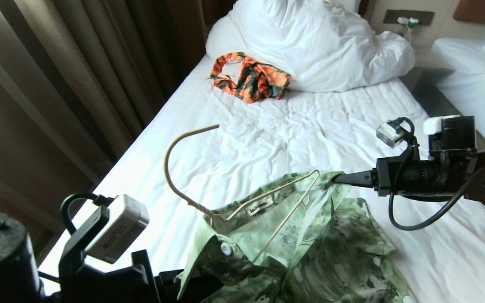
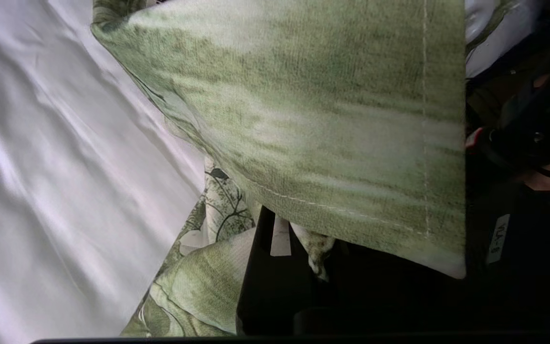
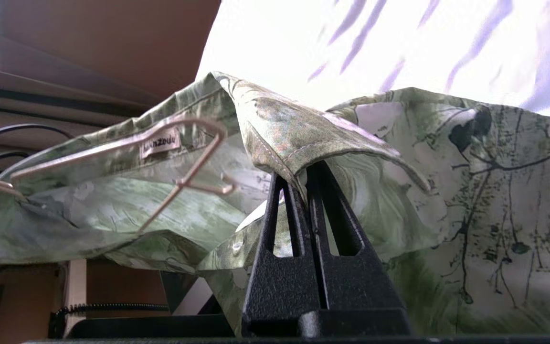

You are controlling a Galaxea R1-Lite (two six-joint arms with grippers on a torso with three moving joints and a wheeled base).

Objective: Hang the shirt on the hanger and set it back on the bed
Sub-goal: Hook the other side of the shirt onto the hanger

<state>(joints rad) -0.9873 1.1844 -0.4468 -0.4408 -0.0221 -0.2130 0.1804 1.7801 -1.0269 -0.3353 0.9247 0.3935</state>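
The light green floral shirt [image 1: 331, 248] lies bunched at the near end of the bed [image 1: 267, 134], its collar lifted. The cream wire hanger [image 1: 201, 207] sits partly inside the collar opening with its hook curving up and away. From the right, my right gripper [image 1: 337, 178] reaches in level and is shut on the shirt's collar edge [image 3: 302, 177], next to the hanger's end [image 3: 194, 165]. My left gripper [image 2: 311, 243] is under the near collar flap [image 2: 327, 119], shut on a fold of shirt. In the head view the shirt hides its fingers.
An orange-and-dark-green garment [image 1: 249, 78] lies crumpled farther up the bed against the white duvet [image 1: 318, 46]. Brown curtains [image 1: 57, 84] run along the bed's left side. A second white bed [image 1: 478, 84] stands to the right across a narrow dark gap [image 1: 427, 90].
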